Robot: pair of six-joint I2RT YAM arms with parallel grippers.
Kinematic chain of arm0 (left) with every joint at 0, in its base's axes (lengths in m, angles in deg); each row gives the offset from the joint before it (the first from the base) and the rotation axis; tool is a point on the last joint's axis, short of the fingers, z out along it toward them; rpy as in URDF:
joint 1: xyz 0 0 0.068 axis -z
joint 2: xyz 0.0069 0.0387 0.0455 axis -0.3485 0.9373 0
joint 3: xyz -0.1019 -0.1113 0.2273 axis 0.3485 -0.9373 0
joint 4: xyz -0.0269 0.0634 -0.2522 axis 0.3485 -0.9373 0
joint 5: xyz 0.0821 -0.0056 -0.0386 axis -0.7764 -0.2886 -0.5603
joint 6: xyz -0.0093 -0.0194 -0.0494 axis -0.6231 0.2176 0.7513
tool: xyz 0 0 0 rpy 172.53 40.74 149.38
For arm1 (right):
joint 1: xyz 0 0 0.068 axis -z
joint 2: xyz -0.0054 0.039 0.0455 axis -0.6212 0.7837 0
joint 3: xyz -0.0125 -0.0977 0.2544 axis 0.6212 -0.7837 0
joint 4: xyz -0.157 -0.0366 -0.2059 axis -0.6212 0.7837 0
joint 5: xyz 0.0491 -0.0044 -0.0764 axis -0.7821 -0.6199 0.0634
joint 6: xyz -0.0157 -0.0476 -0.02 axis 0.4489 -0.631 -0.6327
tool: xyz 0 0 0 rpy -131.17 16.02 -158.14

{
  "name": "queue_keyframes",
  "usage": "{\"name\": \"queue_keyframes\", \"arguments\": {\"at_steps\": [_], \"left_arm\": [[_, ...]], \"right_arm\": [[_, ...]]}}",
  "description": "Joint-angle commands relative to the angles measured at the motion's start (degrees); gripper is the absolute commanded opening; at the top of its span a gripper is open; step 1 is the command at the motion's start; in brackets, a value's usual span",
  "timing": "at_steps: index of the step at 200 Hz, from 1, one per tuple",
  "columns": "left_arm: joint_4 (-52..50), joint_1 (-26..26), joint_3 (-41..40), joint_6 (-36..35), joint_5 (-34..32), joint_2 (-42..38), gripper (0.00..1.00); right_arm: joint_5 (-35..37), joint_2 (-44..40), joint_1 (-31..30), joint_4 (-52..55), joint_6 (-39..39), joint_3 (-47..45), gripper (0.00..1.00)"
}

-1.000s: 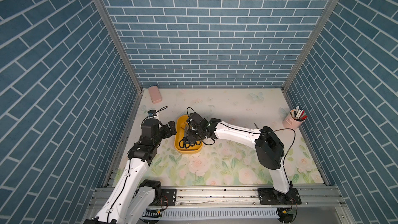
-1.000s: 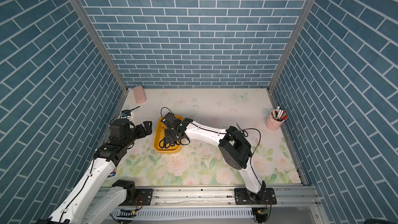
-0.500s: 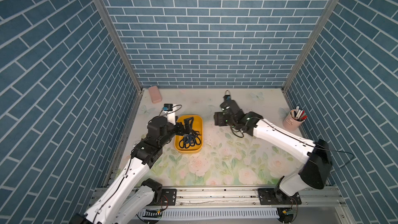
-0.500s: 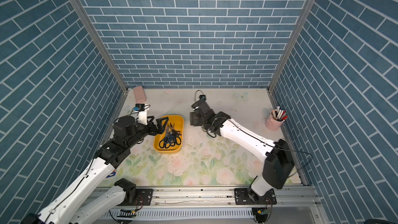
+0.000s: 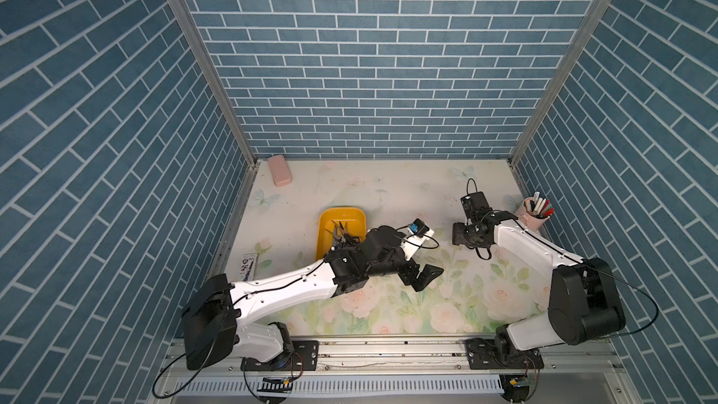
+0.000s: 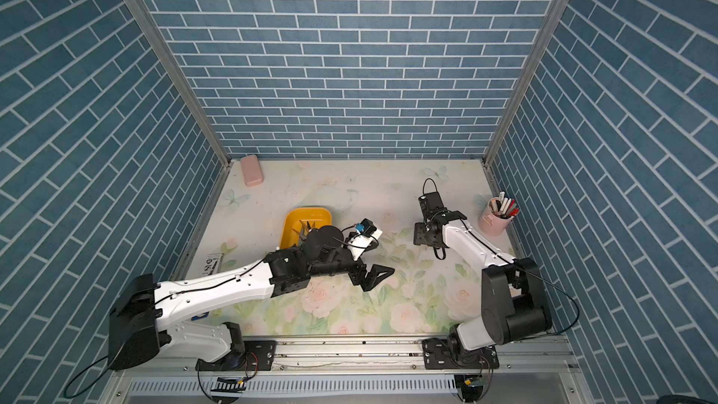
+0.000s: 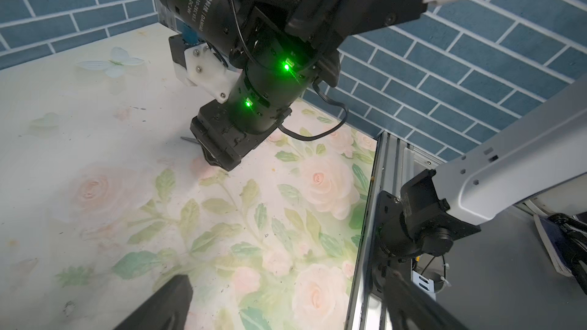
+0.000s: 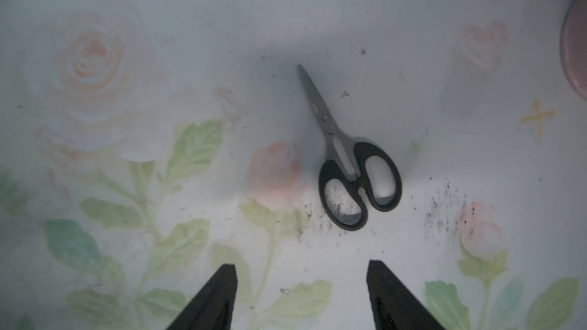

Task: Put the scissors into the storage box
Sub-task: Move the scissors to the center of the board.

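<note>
The storage box (image 5: pixel 342 214) holds several scissors (image 5: pixel 339 232), blade tips toward its far end. The left arm (image 5: pixel 291 293) crosses the box's near end, and the left claw (image 5: pixel 424 278) hangs released and empty just past the box. One loose pair (image 8: pixel 346 160) lies flat on the table (image 5: pixel 388 188), well apart from the box toward the pen cup (image 5: pixel 533 221) of pens (image 5: pixel 540 205), blades shut and pointing away from the right claw (image 8: pixel 301 269), which hangs released near its handles, grasping nothing.
</note>
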Motion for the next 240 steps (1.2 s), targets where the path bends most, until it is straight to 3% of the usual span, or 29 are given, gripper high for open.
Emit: {"name": "queue_keyframes", "arguments": {"at_steps": [1,48,124,192,240], "left_arm": [[1.72,0.32,2.33,-1.24,-0.32,0.32,1.00],[-4.35,0.34,2.77,-3.70,-5.90,-0.77,1.00],[-4.42,0.33,1.27,-3.74,-7.98,-1.56,1.00],[-5.11,0.32,1.26,-3.92,-8.85,-2.73,1.00],[-5.14,0.19,0.45,-4.07,-11.73,-4.36,1.00]], "right_arm": [[-3.11,2.35,2.11,-1.57,-4.84,-0.71,0.67],[-2.51,8.08,5.59,-3.42,-7.39,-0.53,0.58],[-1.46,7.45,6.05,-1.90,-10.67,3.20,0.52],[-1.62,15.56,6.97,-3.20,-12.36,5.36,0.41],[-1.56,16.29,6.95,-3.20,-12.15,3.26,0.36]]}}
